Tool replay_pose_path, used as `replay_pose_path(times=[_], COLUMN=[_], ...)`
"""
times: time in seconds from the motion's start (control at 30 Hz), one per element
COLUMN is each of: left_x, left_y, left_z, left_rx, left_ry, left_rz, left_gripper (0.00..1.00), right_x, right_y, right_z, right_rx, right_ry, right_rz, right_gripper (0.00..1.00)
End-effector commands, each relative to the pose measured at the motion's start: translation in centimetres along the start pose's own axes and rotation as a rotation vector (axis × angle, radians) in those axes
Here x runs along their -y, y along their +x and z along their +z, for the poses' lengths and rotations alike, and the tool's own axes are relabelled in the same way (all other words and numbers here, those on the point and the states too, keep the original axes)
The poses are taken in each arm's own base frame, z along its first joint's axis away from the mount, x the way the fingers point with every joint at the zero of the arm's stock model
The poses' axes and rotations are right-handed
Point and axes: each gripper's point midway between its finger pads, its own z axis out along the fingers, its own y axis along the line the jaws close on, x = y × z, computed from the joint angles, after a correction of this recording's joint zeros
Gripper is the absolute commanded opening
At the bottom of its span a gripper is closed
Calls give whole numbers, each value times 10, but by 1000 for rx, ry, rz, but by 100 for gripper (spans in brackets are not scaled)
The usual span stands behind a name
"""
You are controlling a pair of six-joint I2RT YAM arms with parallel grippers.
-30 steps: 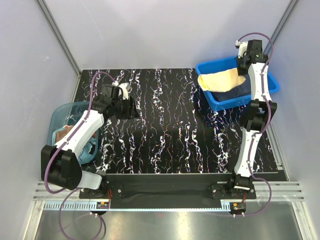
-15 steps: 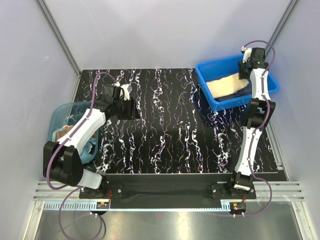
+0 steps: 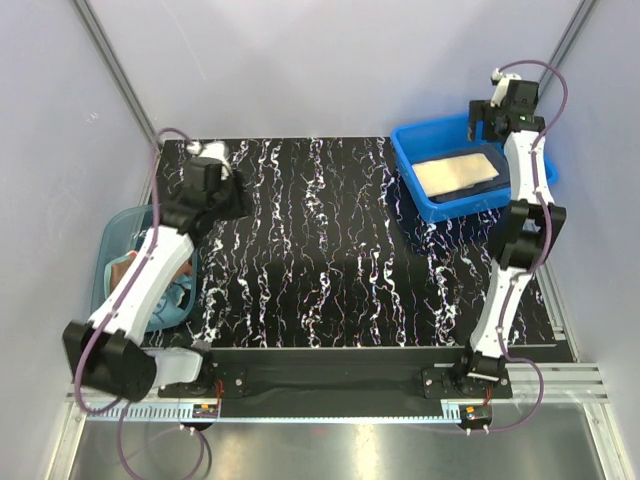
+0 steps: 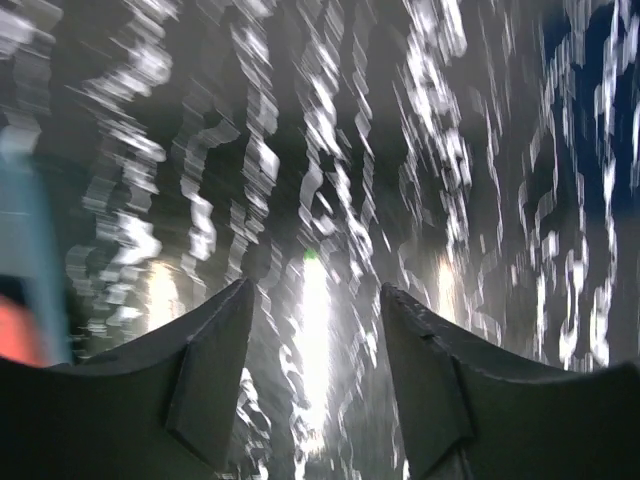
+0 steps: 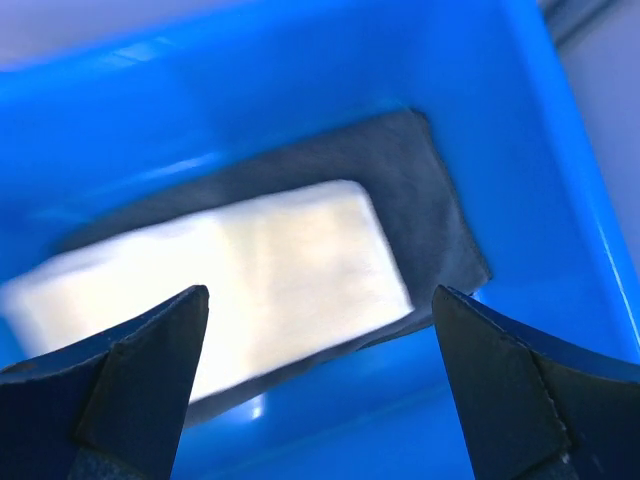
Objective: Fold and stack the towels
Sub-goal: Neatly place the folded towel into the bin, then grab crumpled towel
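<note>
Pale yellow towel: folded atop dark slate-blue towel in blue bin, seemingly as the stack; right gripper wide, left gripper part open, both empty.

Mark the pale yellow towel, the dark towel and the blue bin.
pale yellow towel (image 3: 458,172): top view, middle.
dark towel (image 5: 440,230): right wrist view, exposed right edge.
blue bin (image 3: 440,211): top view, near wall.

A bin is sitting at the tabletop's far right, an upper towel lying on a lower towel inside it; a tub holding more towels is sitting at the left edge.
</note>
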Motion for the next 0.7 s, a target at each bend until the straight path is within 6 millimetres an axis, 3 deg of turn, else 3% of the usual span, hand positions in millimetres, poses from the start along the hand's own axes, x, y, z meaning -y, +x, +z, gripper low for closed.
replay_pose_path(times=[0.0,0.07,0.1,0.13,0.17,0.2,0.23,0.3,0.33,0.4,0.43,0.5,0.67], left_x=[-41,-59,-72,-85,-95,-115,-125,-151,-160,-180,-183,-201,-220], left_y=[-47,-38,-32,-23,-16,-5,8,20,36,45,57,67,96], left_z=[-35,-41,-43,-46,-48,-49,-52,-61,-56,-62,-55,-54,-26], left_rx=[223,204,187,162,147,119,79,78,52,67,47,48,-78], left_ry=[-207,-279,-328,-382,-413,-471,-492,-549,-555,-570,-542,-559,-548], left_rz=[-102,-93,-95,-88,-89,-124,-140,-201,-218,-308,-344,-419,-503], left_gripper=[60,61,61,61,62,62,62,62,62,62,62,63,61], right_x=[-63,-99,-122,-147,-162,-181,-200,-221,-242,-257,-274,-287,-298], right_y=[-122,-107,-114,-96,-90,-96,-76,-70,-54,-50,-34,-19,8], right_z=[-142,-156,-186,-188,-197,-224,-224,-253,-253,-269,-271,-273,-271], right_rx=[340,309,343,303,292,329,282,288,262,280,244,199,106], right_ry=[-137,-215,-263,-317,-365,-430,-512,-609,-669,-721,-768,-802,-803], right_rz=[36,41,27,25,59,75,94,150,154,185,171,152,122], right_gripper=[100,100,100,100,100,100,100,100,100,100,100,100,100])
